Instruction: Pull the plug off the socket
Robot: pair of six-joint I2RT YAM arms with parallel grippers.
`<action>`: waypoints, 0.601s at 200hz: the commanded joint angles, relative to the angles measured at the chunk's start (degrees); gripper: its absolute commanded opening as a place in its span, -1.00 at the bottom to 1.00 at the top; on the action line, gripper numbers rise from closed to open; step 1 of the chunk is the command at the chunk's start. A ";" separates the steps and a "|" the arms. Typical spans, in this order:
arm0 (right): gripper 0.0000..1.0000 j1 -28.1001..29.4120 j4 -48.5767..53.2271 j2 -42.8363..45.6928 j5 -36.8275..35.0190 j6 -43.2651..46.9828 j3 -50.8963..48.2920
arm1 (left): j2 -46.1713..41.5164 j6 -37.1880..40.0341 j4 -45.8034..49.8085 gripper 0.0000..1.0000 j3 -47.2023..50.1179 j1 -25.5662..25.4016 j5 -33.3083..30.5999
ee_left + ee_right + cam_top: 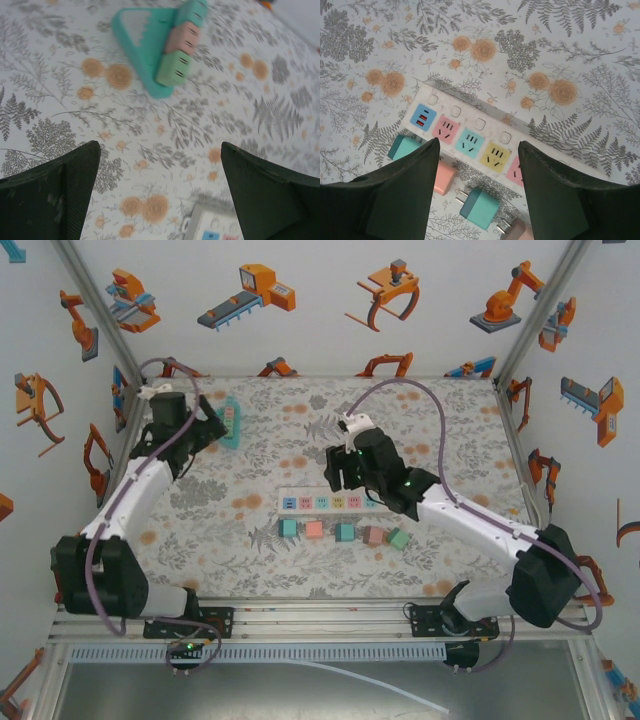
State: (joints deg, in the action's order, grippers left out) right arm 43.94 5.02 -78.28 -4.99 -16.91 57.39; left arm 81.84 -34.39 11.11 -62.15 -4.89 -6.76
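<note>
A teal socket strip (136, 39) lies at the back left (231, 426). Three plugs stand in it: teal (192, 11), pink (184, 37) and green (173, 67). My left gripper (160, 170) hovers just short of the strip (210, 426), open and holding nothing. A white socket strip (470, 107) with coloured, unoccupied sockets lies mid-table (325, 502). My right gripper (479, 143) hangs open above it (340, 478), nothing between its fingers. Several loose plugs lie in front of the white strip, among them a teal one (480, 207) and a salmon one (445, 177).
The loose plugs form a row (345, 533) between the white strip and the near edge. A corner of the white strip (215, 227) shows beneath the left gripper. Printed walls close the table at the back and both sides.
</note>
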 commanded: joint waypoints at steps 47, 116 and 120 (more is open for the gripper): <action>0.21 0.30 -2.38 2.71 0.27 -0.76 -3.74 | 21.57 -14.17 -5.67 0.83 -12.65 8.32 9.55; 0.24 0.22 0.76 4.36 -2.66 2.10 -4.29 | 35.99 -14.61 0.20 0.67 -25.73 8.57 10.25; 0.25 0.26 0.78 4.36 -2.85 2.13 -4.26 | 36.52 -13.97 0.93 0.67 -26.54 8.51 10.22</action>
State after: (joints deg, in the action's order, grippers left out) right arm 44.03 4.93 -75.50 -5.56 -16.43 53.19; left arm 115.74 -49.12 7.79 -84.90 3.64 2.22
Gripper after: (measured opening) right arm 0.616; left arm 0.840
